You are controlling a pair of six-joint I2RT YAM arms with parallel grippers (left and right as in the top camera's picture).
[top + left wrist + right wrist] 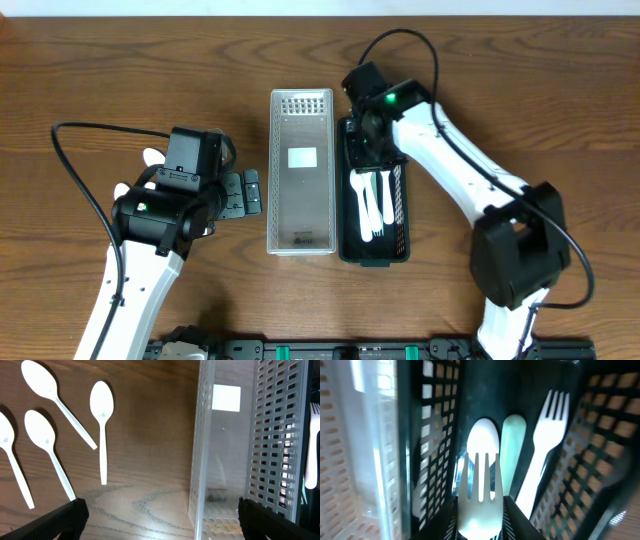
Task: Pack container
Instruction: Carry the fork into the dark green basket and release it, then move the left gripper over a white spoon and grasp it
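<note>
Overhead, the right gripper (368,135) hangs over the far end of the black perforated basket (375,256), which sits just to the right of a translucent white perforated bin (301,100) on the wooden table (500,70). From the right wrist view its jaws stand narrow, pinched on the head of a white plastic fork (479,491) whose tines point along the basket's length, probably so that it drops in line with the cutlery already inside: a second white fork (547,425) and a white spoon bowl (482,435) lie lengthwise on the floor. The fork is inside the basket walls but not yet released, so this looks like a placing step partway through the packing. The left gripper (245,193) is spread wide and holds nothing, facing the bin from the left; several loose white plastic spoons (102,415) lie on the table on its left, apparently waiting their turn.
</note>
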